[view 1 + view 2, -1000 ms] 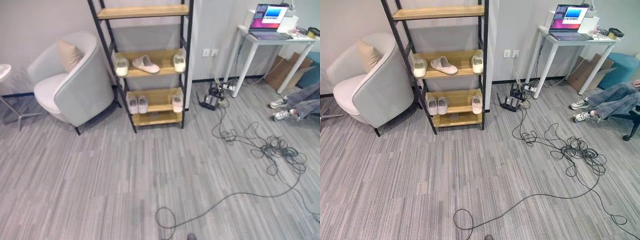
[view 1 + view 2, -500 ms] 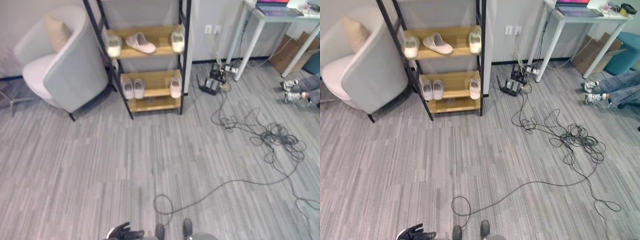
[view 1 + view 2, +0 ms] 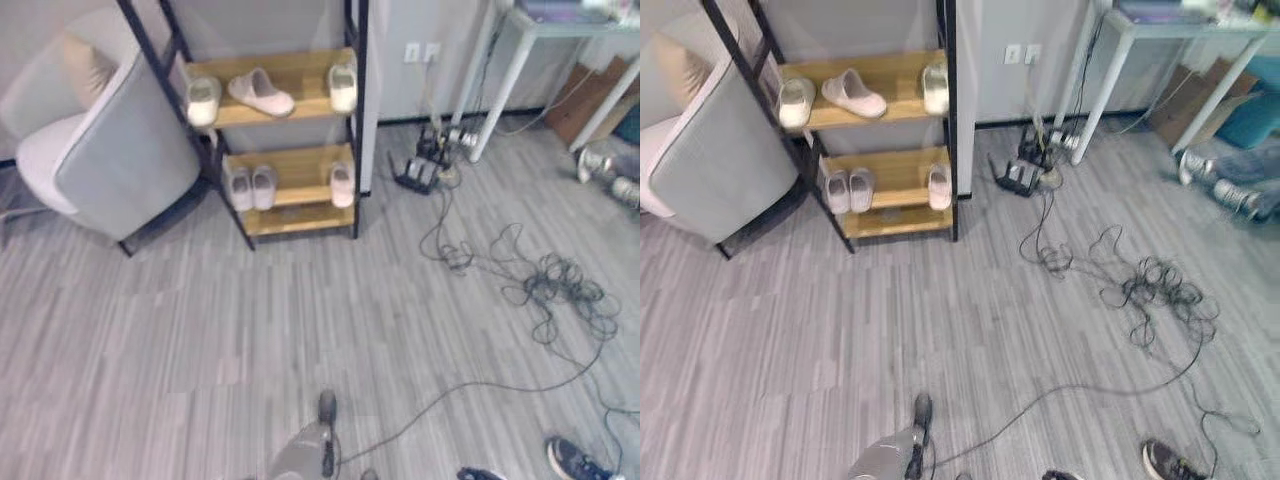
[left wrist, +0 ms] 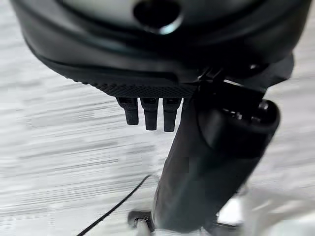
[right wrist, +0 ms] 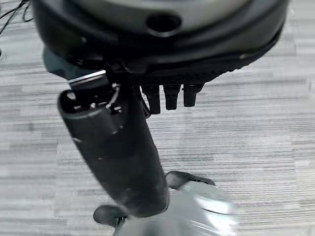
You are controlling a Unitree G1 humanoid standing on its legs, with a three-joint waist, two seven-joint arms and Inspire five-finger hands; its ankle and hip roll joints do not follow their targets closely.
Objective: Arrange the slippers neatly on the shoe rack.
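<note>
The shoe rack (image 3: 298, 216) has a black frame and wooden shelves and stands against the far wall. Three pale slippers lie on its upper visible shelf. One (image 3: 202, 100) is at the left end, one (image 3: 260, 93) lies askew in the middle, and one (image 3: 342, 86) is at the right end. On the shelf below, a pair (image 3: 250, 186) sits side by side at the left, and a single slipper (image 3: 341, 184) is at the right. My left hand (image 4: 206, 167) and my right hand (image 5: 123, 152) hang over bare floor with fingers relaxed, holding nothing, far from the rack.
A grey armchair (image 3: 110, 150) with a cushion stands close against the rack's left side. At the back right is a white table (image 3: 515, 50), with a router and power strip (image 3: 420, 175) beside its legs. Tangled cables (image 3: 550, 295) cover the floor on the right. A person's shoes (image 3: 612, 175) and a dark shoe (image 3: 575, 462) are there too.
The camera has tilted down and swung, so the whole picture has shifted. The slippers lie on the rack as before. A dark shoe has come in at the lower right.
</note>
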